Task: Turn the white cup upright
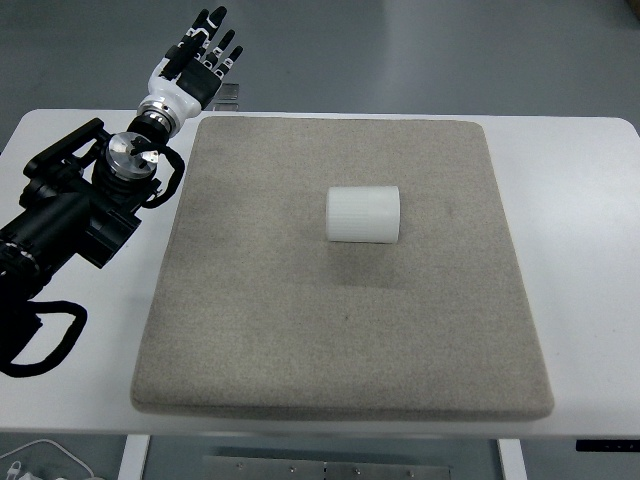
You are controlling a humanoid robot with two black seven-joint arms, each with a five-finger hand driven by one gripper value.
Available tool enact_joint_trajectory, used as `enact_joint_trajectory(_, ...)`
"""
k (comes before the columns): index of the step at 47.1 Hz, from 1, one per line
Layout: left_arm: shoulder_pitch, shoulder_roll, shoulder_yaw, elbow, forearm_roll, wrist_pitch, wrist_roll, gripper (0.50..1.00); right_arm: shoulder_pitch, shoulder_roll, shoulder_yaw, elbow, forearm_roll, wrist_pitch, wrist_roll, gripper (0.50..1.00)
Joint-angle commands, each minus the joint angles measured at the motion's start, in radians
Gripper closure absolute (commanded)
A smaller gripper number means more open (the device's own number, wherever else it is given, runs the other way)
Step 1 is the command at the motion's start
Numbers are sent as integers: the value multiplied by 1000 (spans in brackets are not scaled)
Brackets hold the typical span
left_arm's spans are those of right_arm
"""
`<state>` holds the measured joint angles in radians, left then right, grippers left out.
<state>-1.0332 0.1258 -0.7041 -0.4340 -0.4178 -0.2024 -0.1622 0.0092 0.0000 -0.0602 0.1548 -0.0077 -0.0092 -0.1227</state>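
A white cup (363, 214) lies on its side on a gray mat (340, 330). It sits a little up and right of the mat's middle, with its two ends pointing to 3 and 9 o'clock. The mat covers most of the white surface (590, 300). The left robot hand (195, 62) is at about 10 o'clock from the cup, well apart from it, past the mat's far left corner. Its fingers (212, 25) are spread out straight and hold nothing. Its black arm (70, 210) comes in from the left edge.

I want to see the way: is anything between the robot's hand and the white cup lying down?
Nothing. In the top view only bare grey felt mat lies between the left hand and white ribbed cup.
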Motion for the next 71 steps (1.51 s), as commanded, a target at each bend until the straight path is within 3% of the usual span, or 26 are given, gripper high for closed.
enact_joint_trajectory(1, 1, 0, 0, -2, -1, 0, -2, 506, 0, 0, -1, 0, 0, 0, 0, 570)
enact_joint_trajectory(23, -5, 2, 2, 15, 1, -9, 0, 506, 0, 0, 0, 0, 0, 0, 0, 570)
enact_joint_trajectory(33, -7, 2, 3, 3, 36, -52, 0, 506, 0, 0, 0, 0, 0, 0, 0, 570)
enact_joint_trajectory(46, -21, -3, 3, -5, 330, -55, 10, 506, 0, 0, 0, 0, 0, 0, 0, 570)
enact_joint_trajectory(71, -16, 48, 64, -229, 810, -54, 24, 508, 0, 0, 0, 0, 0, 0, 0, 570)
